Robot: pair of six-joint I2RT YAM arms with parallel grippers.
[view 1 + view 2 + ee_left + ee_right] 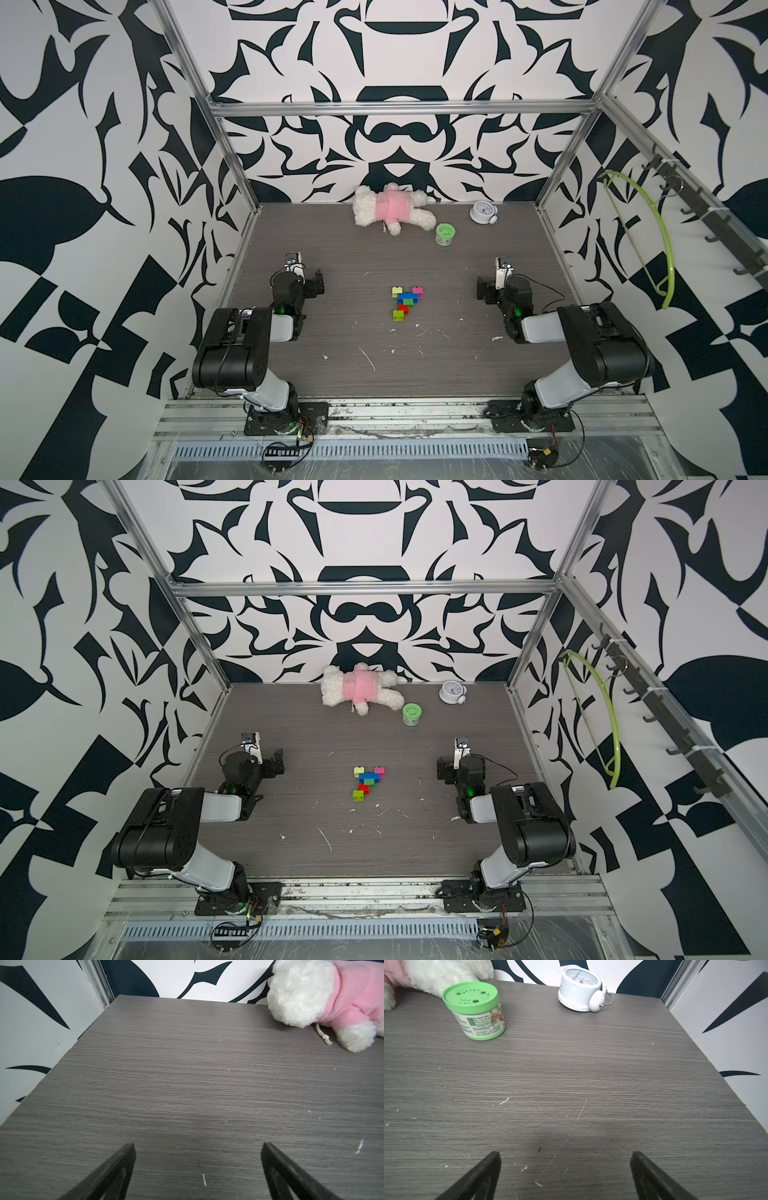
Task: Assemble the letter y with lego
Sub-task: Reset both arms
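Note:
The lego (407, 300) (368, 780) lies near the middle of the table, its bricks joined flat into the letter y. A yellow-green brick (397, 291) and a pink brick (417, 291) form the two arms. Blue (405, 297), green (410, 302) and red (403, 308) bricks step down to a second yellow-green brick (399, 316). My left gripper (314, 284) (198, 1145) rests open far to the left of it, over bare table. On the opposite side my right gripper (486, 289) (564, 1154) is open too, with nothing between its fingers. Neither wrist view shows the bricks.
A white plush toy in a pink top (390, 208) (324, 999) lies at the back wall. A green round jar (444, 234) (475, 1011) and a white alarm clock (482, 212) (581, 989) stand at the back right. Patterned walls and metal posts enclose the grey table (353, 257).

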